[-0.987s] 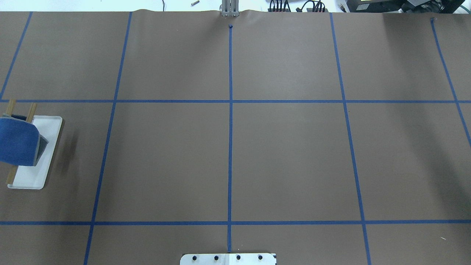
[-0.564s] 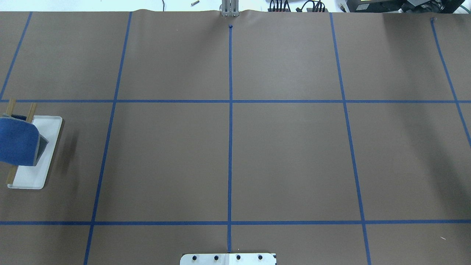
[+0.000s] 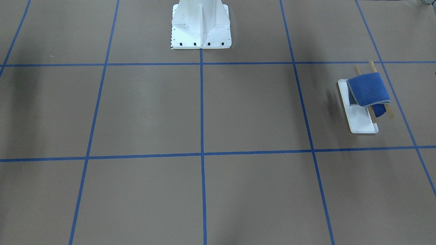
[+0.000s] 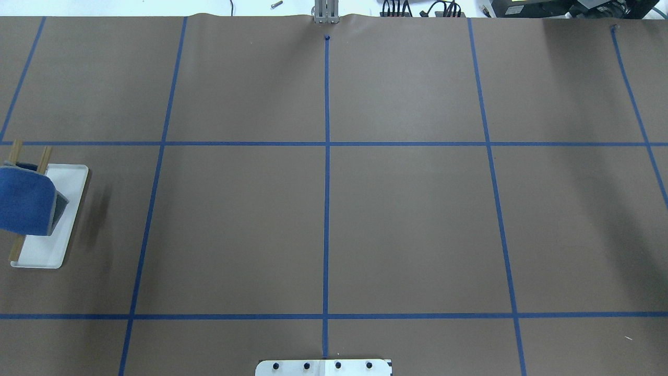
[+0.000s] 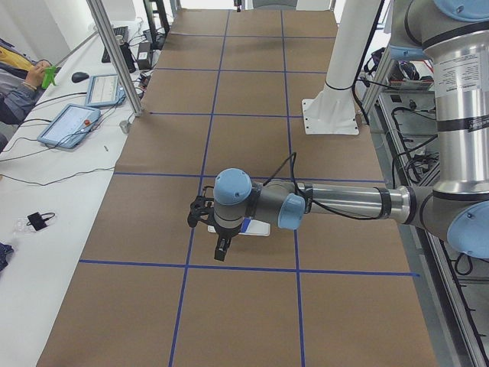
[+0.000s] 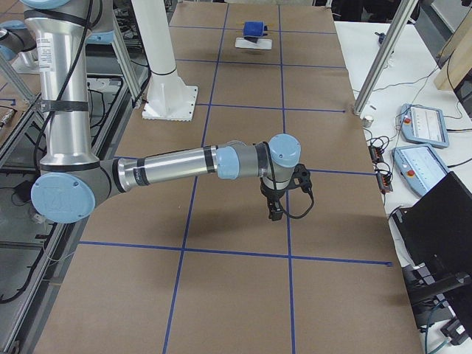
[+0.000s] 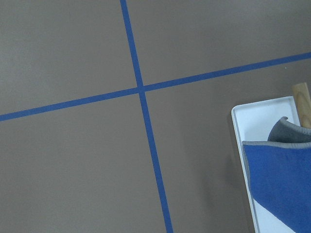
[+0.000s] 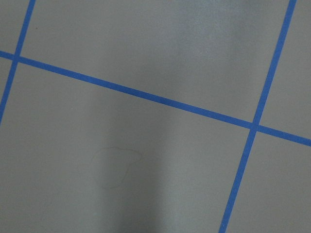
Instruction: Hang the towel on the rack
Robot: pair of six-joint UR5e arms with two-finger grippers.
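Left gripper (image 5: 220,251) hangs over worktop (image 3: 238,112) just beside rack (image 3: 361,124). Open or closed: cannot tell, seen in a side view only. Right gripper (image 6: 274,211) is well apart from the rack; cannot tell either. Towel (image 3: 369,89) lies draped across both rods (image 3: 372,66), held by neither gripper. Judged: hanging done. Next move calls only for drawing the left gripper clear without brushing the towel.

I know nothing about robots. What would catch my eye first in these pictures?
The bright blue towel stands out most, draped over the wooden rods of a small white-based rack near the table's end on the robot's left. Around it spreads a brown table gridded with blue tape. In the side views the left arm and right arm stretch out above it.
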